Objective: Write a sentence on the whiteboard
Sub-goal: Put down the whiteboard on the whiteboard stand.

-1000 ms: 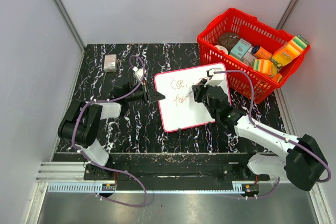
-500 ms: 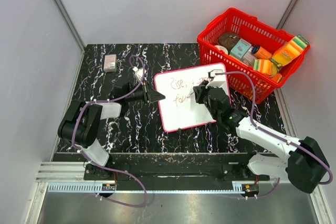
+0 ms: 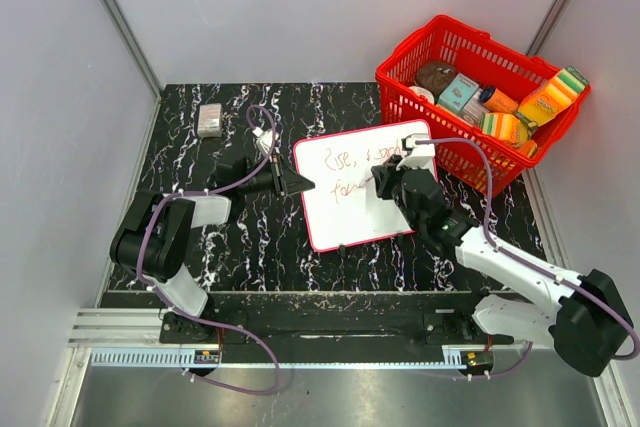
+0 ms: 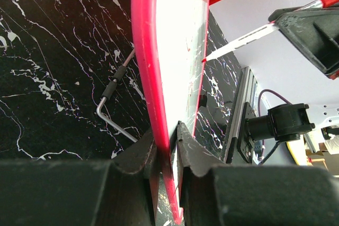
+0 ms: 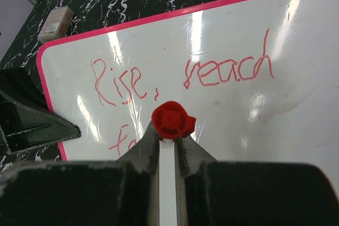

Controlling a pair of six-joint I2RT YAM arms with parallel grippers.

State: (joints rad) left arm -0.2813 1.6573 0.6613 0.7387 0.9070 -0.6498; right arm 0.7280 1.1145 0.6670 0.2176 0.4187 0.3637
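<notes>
The whiteboard (image 3: 345,217) lies tilted on the black marbled table, and its red rim (image 4: 146,56) runs between my left gripper's jaws. The left gripper (image 3: 298,183) (image 4: 168,137) is shut on the board's left edge. My right gripper (image 3: 386,179) (image 5: 168,142) is shut on a white marker with a red end cap (image 5: 173,120). The marker's tip (image 4: 205,59) rests on the board. The sentence (image 5: 183,78) reads "Rise, reach" in red cursive. Under it, a second row starts with "fo" (image 5: 119,142), partly hidden by the marker.
A red basket (image 3: 400,97) full of packaged groceries stands at the back right, close to the board's far corner. A small pinkish box (image 3: 209,119) (image 5: 53,22) lies at the back left. A bent metal rod (image 4: 114,115) lies beside the board.
My right gripper has shifted a little to the right with the marker, uncovering more of the word "reach" in the first row. The left gripper and the board have not moved.
</notes>
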